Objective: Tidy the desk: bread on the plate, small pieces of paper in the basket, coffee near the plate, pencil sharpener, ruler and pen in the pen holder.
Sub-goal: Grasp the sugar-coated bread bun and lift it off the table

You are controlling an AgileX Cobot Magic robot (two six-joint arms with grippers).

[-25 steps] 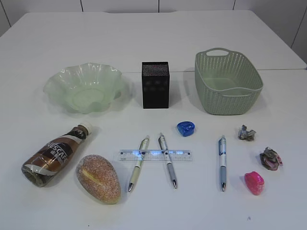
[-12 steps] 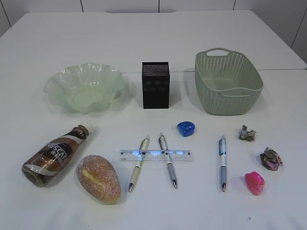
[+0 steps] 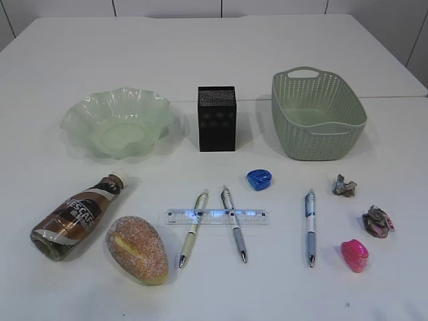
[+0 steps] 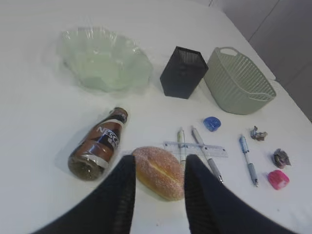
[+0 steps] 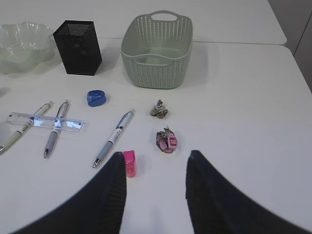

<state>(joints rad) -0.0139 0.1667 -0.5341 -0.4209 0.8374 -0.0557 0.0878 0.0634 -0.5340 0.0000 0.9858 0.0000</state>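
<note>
Bench (image 3: 214, 60) with a back row and a front row of items.
Back row, left to right: plate (image 3: 119, 122), pen holder (image 3: 217, 118), basket (image 3: 317, 115). In front, from left: coffee (image 3: 75, 217) (lying on its side), bread (image 3: 137, 249), ruler (image 3: 217, 216) lying across two pens, a sharpener (image 3: 259, 178), third pen (image 3: 310, 227), paper scraps (image 3: 344, 186) far right.

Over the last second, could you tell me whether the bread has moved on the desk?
No. In the exterior view the bread lies in the same spot, right of the coffee bottle and left of the ruler.
</note>
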